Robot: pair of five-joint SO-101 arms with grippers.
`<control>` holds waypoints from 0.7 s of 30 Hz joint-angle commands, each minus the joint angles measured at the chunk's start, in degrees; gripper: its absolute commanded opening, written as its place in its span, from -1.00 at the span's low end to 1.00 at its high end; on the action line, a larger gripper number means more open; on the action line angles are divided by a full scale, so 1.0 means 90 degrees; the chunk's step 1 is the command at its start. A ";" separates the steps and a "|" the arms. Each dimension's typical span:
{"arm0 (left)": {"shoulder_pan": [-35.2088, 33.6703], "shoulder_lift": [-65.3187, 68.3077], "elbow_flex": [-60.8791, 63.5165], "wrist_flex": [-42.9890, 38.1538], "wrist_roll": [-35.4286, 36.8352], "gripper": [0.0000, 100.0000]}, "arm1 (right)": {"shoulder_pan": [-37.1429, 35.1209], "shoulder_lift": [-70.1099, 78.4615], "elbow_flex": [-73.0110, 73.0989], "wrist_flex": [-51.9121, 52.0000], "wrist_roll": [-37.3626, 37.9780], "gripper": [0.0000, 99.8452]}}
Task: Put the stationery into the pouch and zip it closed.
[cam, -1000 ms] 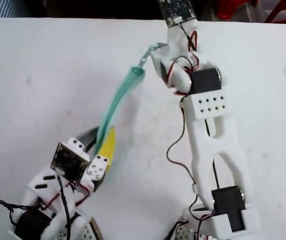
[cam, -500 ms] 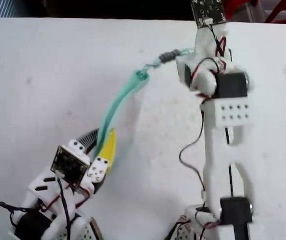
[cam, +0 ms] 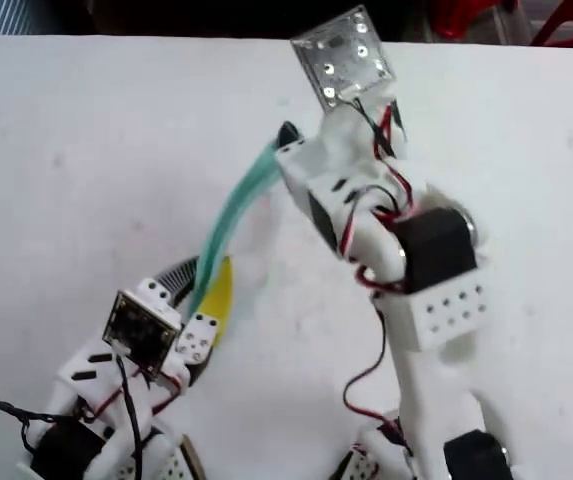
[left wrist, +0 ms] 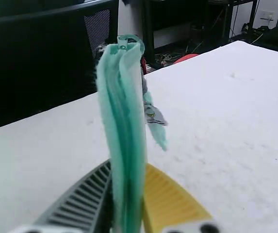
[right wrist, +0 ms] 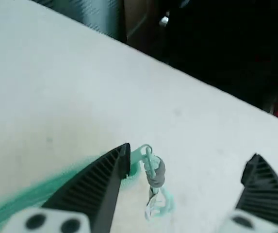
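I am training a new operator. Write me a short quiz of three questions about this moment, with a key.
1. True or false: the left gripper is shut on the pouch.
2. The right gripper is: A) open, B) shut on the pouch, C) shut on a pen.
3. In the right wrist view, which small part of the pouch shows between the right gripper's fingers?

Key: 1 true; 2 A; 3 the zipper pull.

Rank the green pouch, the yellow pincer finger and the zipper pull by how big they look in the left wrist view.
1. green pouch
2. yellow pincer finger, enlarged by nearness to the camera
3. zipper pull, clearly smallest
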 commanded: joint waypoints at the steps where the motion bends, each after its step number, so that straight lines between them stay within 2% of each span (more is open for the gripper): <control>1: 0.0063 0.0015 0.0059 0.0020 -0.0029 -0.96 | -0.0103 0.0357 -0.0234 0.0171 -0.0029 -0.32; 11: 0.0073 0.0015 0.0059 0.0029 -0.0039 -0.96 | -0.0317 0.0640 -0.0225 0.0581 0.0020 -0.32; 21: 0.0073 0.0015 0.0059 0.0039 -0.0029 -0.96 | 0.0415 0.1236 -0.0234 0.0171 0.0020 -0.32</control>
